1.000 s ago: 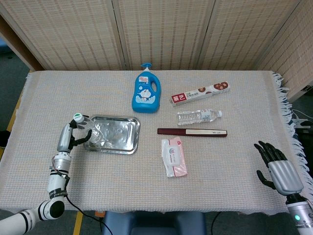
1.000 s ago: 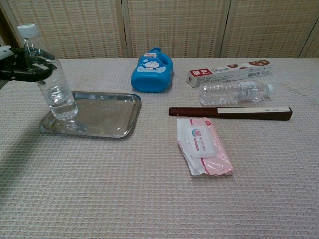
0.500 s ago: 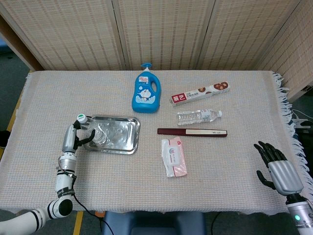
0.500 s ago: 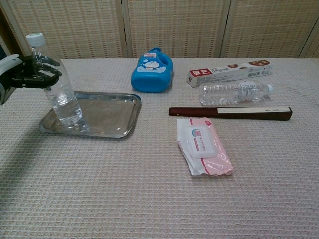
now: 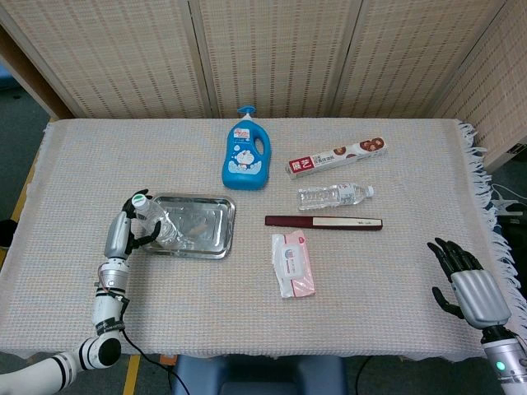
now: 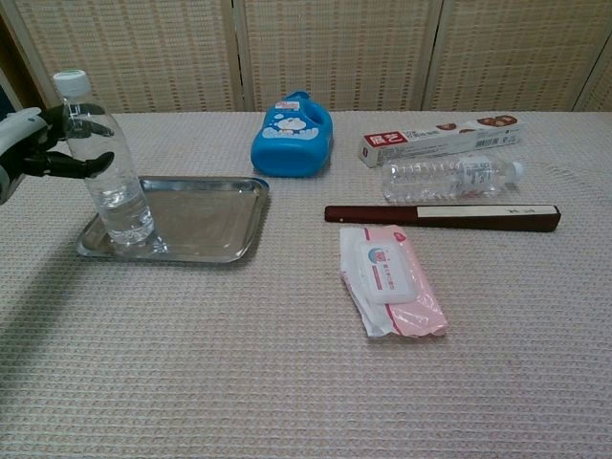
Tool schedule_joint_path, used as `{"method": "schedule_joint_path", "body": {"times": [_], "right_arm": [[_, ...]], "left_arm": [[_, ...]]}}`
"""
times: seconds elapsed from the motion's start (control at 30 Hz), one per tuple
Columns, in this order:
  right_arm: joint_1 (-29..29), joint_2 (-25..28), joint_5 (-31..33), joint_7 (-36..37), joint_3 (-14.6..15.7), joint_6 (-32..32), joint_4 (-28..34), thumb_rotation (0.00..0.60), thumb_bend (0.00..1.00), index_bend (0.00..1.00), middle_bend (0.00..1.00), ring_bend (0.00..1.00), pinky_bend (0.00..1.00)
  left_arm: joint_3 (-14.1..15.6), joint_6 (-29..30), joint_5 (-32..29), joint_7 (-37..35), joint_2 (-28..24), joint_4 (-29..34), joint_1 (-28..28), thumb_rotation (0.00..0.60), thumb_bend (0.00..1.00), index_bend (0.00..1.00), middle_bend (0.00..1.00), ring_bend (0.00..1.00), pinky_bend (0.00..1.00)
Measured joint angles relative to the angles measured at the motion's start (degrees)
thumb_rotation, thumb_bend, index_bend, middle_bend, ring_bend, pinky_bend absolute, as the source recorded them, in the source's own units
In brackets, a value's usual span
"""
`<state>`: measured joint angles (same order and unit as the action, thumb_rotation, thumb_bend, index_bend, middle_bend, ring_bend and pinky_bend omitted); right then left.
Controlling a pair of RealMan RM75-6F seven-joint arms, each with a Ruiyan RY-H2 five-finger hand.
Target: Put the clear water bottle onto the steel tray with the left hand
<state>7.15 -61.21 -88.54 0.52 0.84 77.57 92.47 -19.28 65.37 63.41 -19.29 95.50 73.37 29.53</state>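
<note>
We see the clear water bottle (image 6: 103, 158) standing upright on the left end of the steel tray (image 6: 206, 222), its white cap on top and some water in its lower part. Our left hand (image 6: 43, 143) is at the bottle's upper half, its dark fingers (image 6: 76, 166) reaching along the side of the bottle; from the head view the fingers (image 5: 142, 239) seem to curl round it, but we cannot tell whether they grip it or have let go. The tray lies flat on the woven tablecloth (image 6: 287, 382), near the table's left side. Behind the tray, further toward the screen, a blue detergent bottle (image 6: 293, 134) lies on its back. To its right sits a long red and white box (image 6: 440, 137), and just in front of that a second water bottle (image 6: 449, 178) lies on its side, cap pointing right. Close in front of that bottle lies a long dark stick-like case (image 6: 442, 216). A pink pack of wipes (image 6: 390, 278) lies just in front of the left end of that case. Our right hand (image 5: 465, 284) shows only in the head view, well apart from everything at the table's near right corner, holding nothing, fingers spread.
</note>
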Motion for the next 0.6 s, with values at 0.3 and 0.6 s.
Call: {"method": "schedule_joint_path", "body": {"times": [0.3,0.6], "right_arm": [[-0.1,0.1,-0.3,0.2,0.1,0.2,0.0,0.600,0.18,0.00,0.00,0.00,0.15],[-0.1,0.1,-0.3,0.4,0.0,0.4,0.0,0.600,0.18,0.00,0.00,0.00,0.15]], "left_arm": [[0.9,-2.6,-1.0,3.1,-3.2,5.1,-0.5,0.600,0.42,0.00,0.00,0.00,0.24],[1.9,-4.8,-1.4,4.8,-6.0,6.9,-0.8,0.600,0.41,0.00,0.00,0.00,0.22]]}}
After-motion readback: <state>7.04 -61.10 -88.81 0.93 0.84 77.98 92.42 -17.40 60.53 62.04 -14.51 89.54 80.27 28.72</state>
